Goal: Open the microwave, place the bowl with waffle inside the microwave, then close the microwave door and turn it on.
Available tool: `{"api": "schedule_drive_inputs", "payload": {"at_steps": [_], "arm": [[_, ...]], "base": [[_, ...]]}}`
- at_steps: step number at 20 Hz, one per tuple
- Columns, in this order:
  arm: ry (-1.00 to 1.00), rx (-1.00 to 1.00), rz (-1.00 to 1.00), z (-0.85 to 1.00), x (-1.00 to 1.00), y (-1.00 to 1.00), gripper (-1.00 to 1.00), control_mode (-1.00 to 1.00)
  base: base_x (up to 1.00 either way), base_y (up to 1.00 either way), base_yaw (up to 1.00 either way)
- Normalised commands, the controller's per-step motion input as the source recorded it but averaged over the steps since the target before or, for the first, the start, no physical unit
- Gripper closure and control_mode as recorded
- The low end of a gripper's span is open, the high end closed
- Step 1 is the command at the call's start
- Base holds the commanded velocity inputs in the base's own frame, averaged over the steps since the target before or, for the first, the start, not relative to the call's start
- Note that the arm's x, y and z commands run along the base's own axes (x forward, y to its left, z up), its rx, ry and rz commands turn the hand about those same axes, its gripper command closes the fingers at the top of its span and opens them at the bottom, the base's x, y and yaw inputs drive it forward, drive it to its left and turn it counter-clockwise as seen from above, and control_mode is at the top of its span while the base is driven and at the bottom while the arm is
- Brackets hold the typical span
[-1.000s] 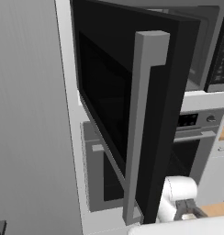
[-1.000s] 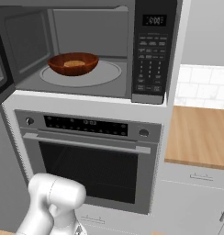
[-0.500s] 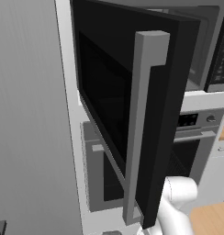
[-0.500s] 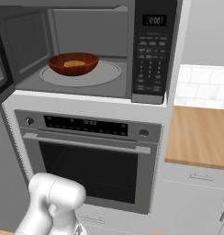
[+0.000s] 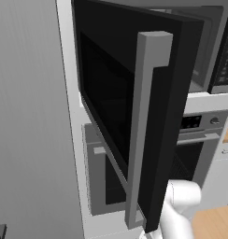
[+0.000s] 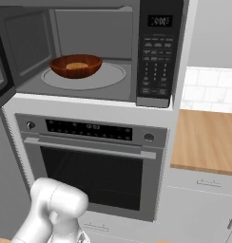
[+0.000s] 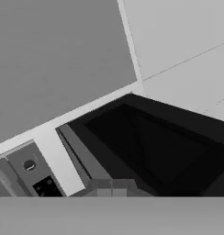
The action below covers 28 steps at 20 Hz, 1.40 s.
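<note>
Bowl (image 6: 76,66) with waffle sits on the turntable inside the microwave (image 6: 89,52); door (image 5: 134,116) stands wide open. Hand has moved down and left past the door's edge over the last second. Fingers together, empty. Next: push door shut.

microwave door (image 5: 134,112) swung open, cavity unblocked

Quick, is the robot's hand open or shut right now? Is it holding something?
Gripper: shut, with nothing seen held; the bowl sits inside the microwave.
</note>
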Motion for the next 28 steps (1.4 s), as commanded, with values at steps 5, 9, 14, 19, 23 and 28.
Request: {"api": "schedule_drive_inputs", "payload": {"at_steps": [5, 9, 14, 19, 23, 28], "arm": [[0.00, -0.31, -0.27, -0.56, 1.00, 0.46, 1.00, -1.00], [0.03, -0.25, -0.30, -0.33, 1.00, -0.10, 1.00, -1.00], [0.02, -0.11, -0.27, -0.12, 1.00, -0.42, 1.00, -1.00], [0.00, -0.02, -0.19, 0.00, 1.00, -0.72, 1.00, -1.00], [-0.04, -0.01, -0.20, 0.01, 0.69, -0.91, 1.00, -1.00], [-0.14, -0.03, -0.13, 0.23, -0.02, -1.00, 1.00, -1.00]], "base": [[0.00, 0.00, 0.00], [0.00, 0.00, 0.00], [0.00, 0.00, 0.00], [0.00, 0.00, 0.00], [0.00, 0.00, 0.00], [0.00, 0.00, 0.00]]}}
